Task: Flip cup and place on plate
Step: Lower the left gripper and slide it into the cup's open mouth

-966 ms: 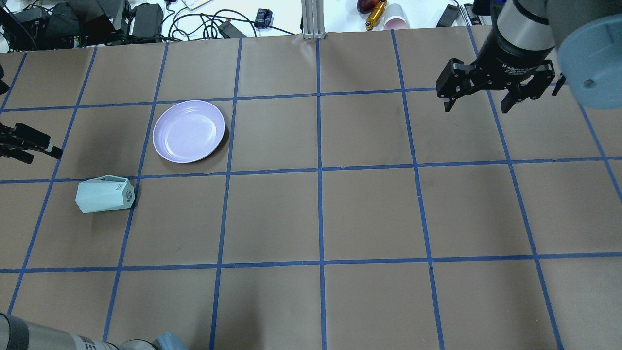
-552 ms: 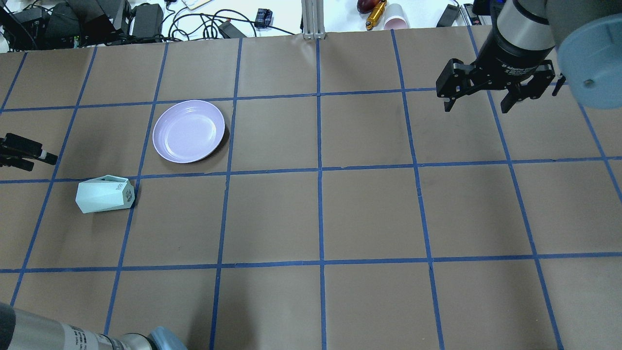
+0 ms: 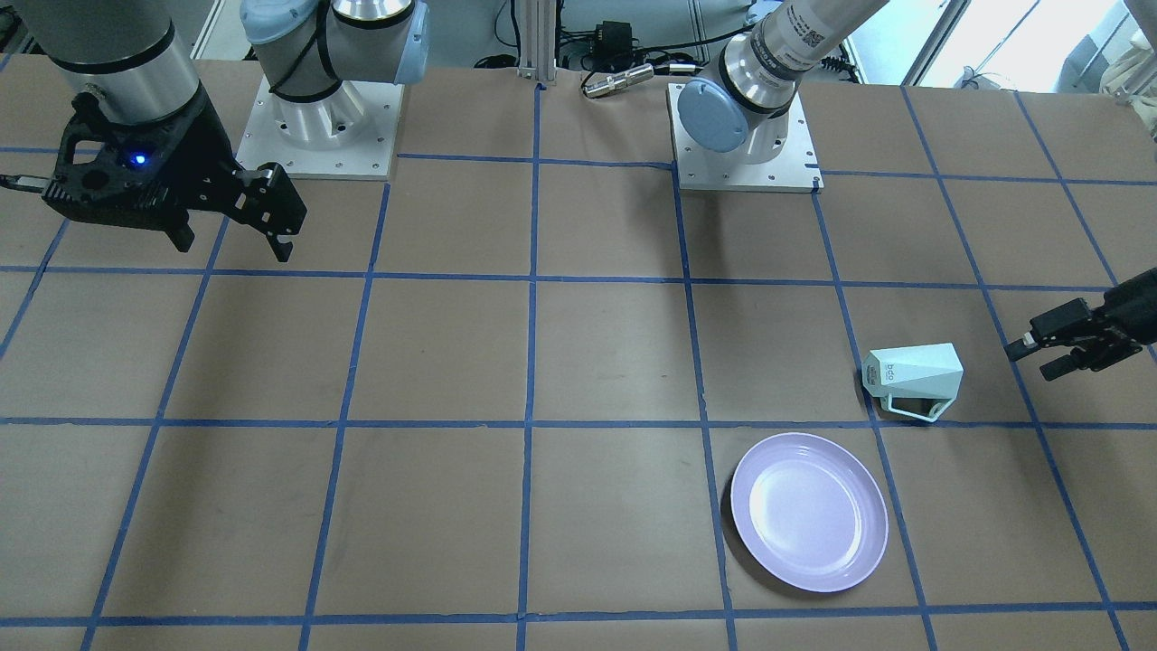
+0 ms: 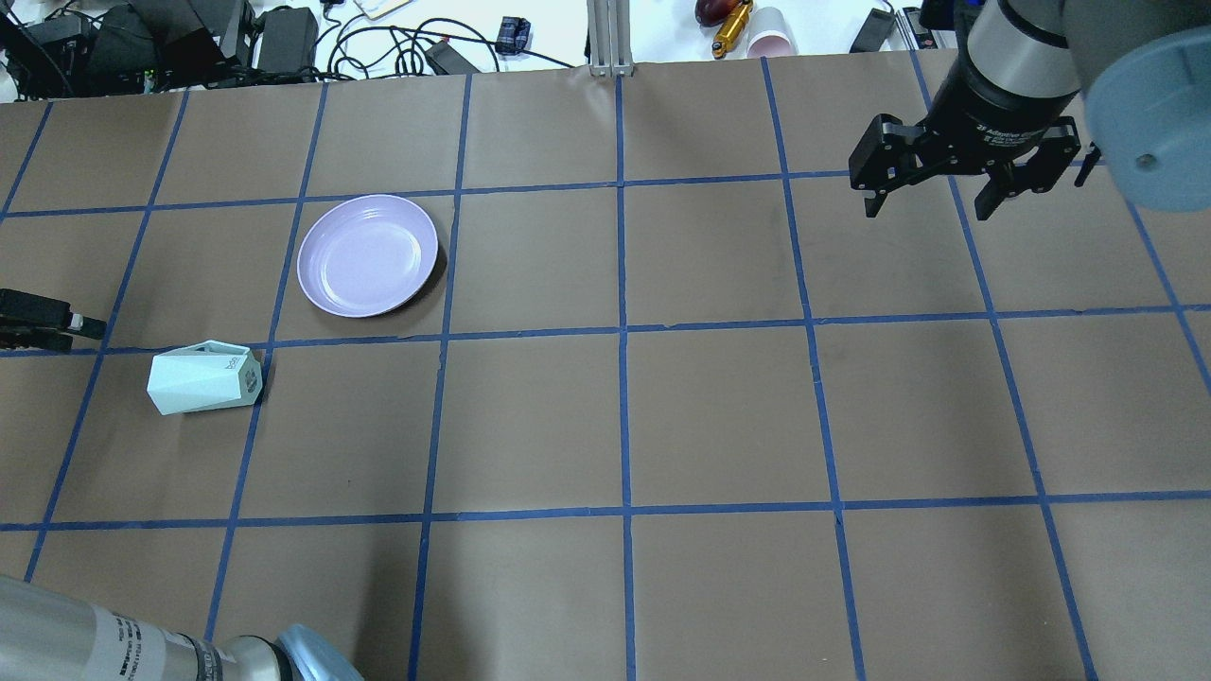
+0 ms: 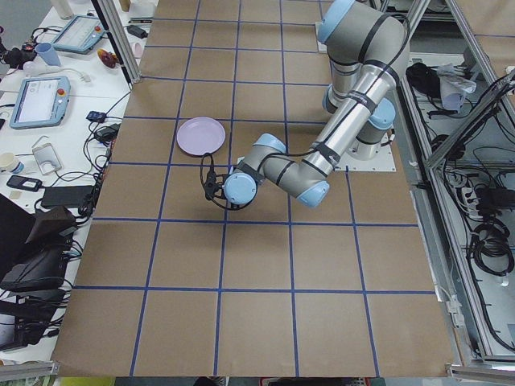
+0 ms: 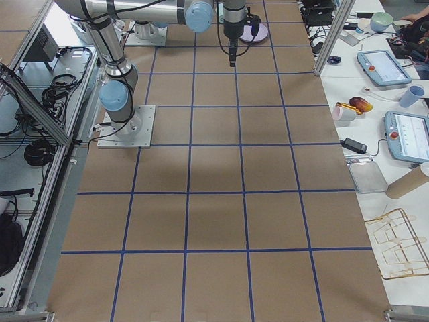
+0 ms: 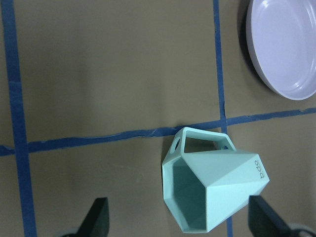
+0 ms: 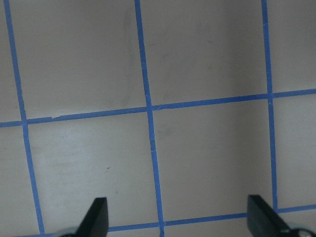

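Left gripper (image 3: pixel 1030 362), jaws spread, hovers near the cup (image 3: pixel 913 372) lying on its side.

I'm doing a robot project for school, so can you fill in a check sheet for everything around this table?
Surface: brown paper table with blue tape grid.
Job's things: mint cup lying on its side; lavender plate empty, apart from it.
Clutter: pink cup beyond the far edge.
Grippers: left gripper open near the cup; right gripper open, empty.
Cables: black cables tangled behind the table.
Surroundings: teach pendants on a side bench.
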